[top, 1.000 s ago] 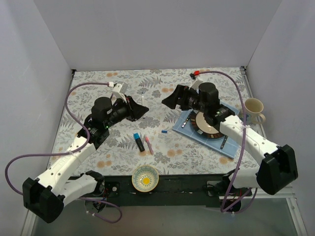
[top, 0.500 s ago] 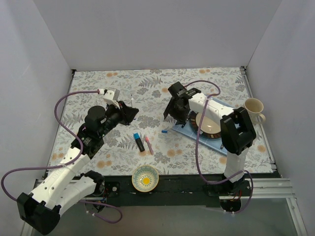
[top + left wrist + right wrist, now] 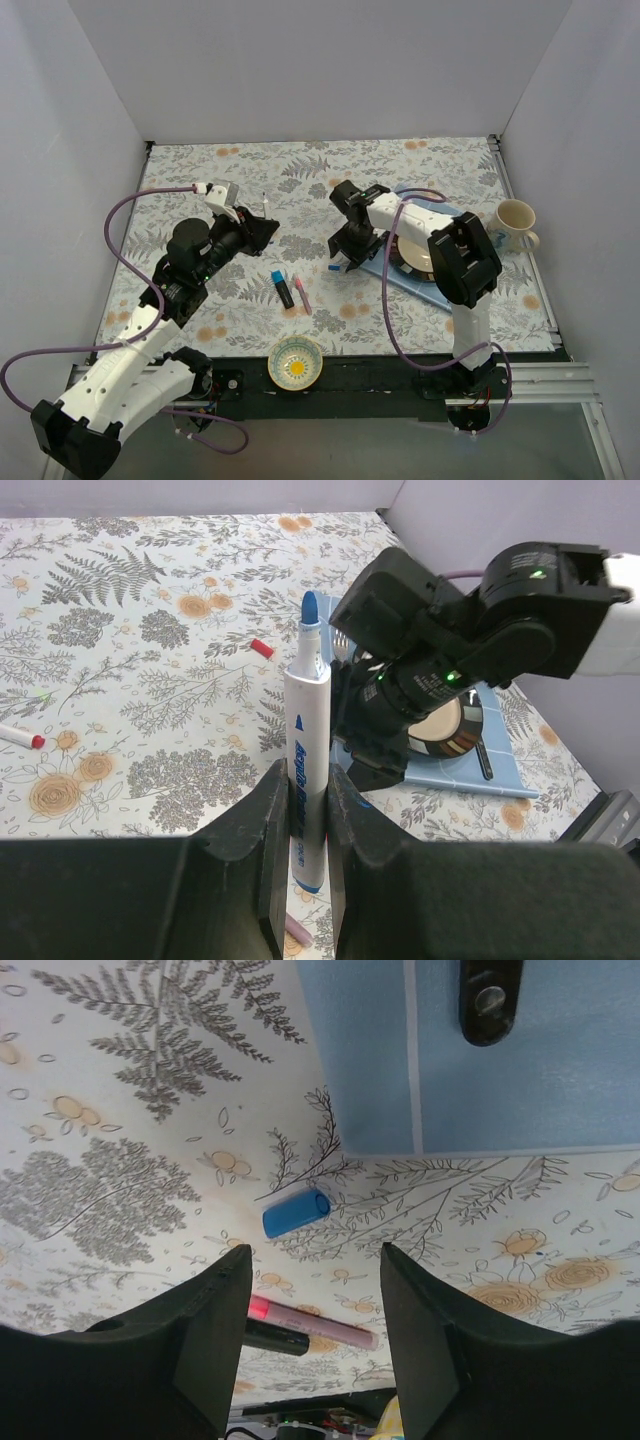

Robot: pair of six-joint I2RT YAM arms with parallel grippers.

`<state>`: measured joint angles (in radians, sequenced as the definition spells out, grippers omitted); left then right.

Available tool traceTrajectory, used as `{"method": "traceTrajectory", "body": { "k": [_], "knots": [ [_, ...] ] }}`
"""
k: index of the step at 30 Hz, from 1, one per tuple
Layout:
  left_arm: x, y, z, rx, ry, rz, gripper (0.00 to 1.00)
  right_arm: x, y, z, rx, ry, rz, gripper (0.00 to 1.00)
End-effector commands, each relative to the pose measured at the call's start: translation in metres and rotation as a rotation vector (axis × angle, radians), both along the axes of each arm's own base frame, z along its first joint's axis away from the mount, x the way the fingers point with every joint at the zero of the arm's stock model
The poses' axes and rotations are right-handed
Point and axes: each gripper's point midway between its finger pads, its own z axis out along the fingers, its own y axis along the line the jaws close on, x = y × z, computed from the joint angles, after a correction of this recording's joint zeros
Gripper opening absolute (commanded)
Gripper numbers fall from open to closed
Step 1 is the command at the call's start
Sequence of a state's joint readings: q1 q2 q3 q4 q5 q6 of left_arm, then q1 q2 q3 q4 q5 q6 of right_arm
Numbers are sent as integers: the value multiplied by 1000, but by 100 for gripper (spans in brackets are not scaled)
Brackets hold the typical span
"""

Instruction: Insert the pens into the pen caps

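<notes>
From above, the left tool is pressed onto a thin white pen, which stands up out of its tip. The right tool points down at the floral tabletop, and a small blue cap lies just beside its tip. A black marker with a light-blue end and a slim pink pen lie side by side between the two tools, nearer the arm bases.

From the left wrist, the two dark fingers pinch the white pen low on its smooth barrel. It stands upright with its bare blue nib on top and blue print down its side. Beyond it, a short red cap lies on the printed cloth. A red-tipped pen lies far off to the side.

From the right wrist, the right tool stands spread with nothing between its matte black fingers. The blue cap, a stubby glossy tube with one open end, lies on its side just past the fingertips, close to the corner of a blue mat. The pink pen and black marker show in the gap below.
</notes>
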<state>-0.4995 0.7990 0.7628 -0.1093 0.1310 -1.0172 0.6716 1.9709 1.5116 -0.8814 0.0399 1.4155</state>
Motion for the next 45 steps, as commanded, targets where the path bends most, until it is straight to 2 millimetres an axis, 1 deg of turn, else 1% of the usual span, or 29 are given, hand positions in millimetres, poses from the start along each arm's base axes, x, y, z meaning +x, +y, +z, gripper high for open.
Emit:
{"method": "traceTrajectory", "body": {
  "k": [1,5,9,12,13,16,19,22,23,24,25,26,27,28,29,30,31,32,34,36,38,39,42,43,44,45],
  "knots": [
    [-3,4,13,-9,-36,13,0,0,17,-17,15,41,-38,59],
    [-3,6,15,-13,-43,21,0,1,19,-24,11,56,-51,56],
    [-3,7,14,-12,-42,24,0,-5,12,-31,-26,69,-51,51],
    [-2,6,13,-10,-38,22,0,-8,9,-37,-42,62,-10,36],
    [-2,6,13,-6,-38,22,0,-10,8,-39,-45,67,4,26],
    [-1,6,12,-7,-36,21,0,-14,5,-45,-59,79,33,16],
    [-1,6,12,-5,-35,25,0,-17,0,-49,-86,77,81,16],
    [0,7,12,-4,-36,33,0,-20,-11,-54,-126,57,155,16],
    [0,7,11,-2,-35,33,0,-22,-17,-59,-150,48,174,15],
    [0,7,12,-3,-37,34,0,-21,-18,-57,-149,25,203,13],
    [0,7,12,-3,-37,34,0,-19,-21,-59,-157,0,268,5],
    [0,7,10,0,-35,33,0,-22,-26,-65,-175,-14,295,2],
    [0,7,9,2,-34,32,0,-22,-27,-64,-168,-33,324,1],
    [-2,6,10,3,-37,19,0,-24,-28,-66,-160,-51,399,1],
    [-1,5,9,7,-38,13,0,-19,-22,-65,-126,-99,429,1],
    [-2,4,9,6,-36,9,0,-24,-27,-64,-118,-111,451,1],
    [-3,3,7,6,-34,1,0,-23,-26,-62,-105,-142,504,1],
    [-2,1,5,8,-27,-3,0,-17,-17,-52,-60,-206,529,1],
    [-1,-1,2,6,-12,-10,0,-16,-18,-47,-61,-240,587,1],
    [-1,-4,-2,4,10,-18,0,-12,-18,-36,-72,-273,609,1],
    [-2,-8,-8,-4,50,-26,0,-10,-25,-31,-107,-277,632,1],
    [0,-10,-15,3,83,-32,0,-9,-26,-29,-114,-280,643,1],
    [-8,-22,-38,5,198,-97,0,-7,-26,-20,-115,-305,675,1],
    [-12,-26,-49,10,246,-121,0,-5,-26,-16,-119,-318,678,1],
    [-23,-35,-53,-7,290,-190,0,-4,-24,-8,-114,-340,691,1],
    [-27,-40,-62,-13,335,-222,0,-1,-24,-4,-115,-353,695,1]
  ]
}}
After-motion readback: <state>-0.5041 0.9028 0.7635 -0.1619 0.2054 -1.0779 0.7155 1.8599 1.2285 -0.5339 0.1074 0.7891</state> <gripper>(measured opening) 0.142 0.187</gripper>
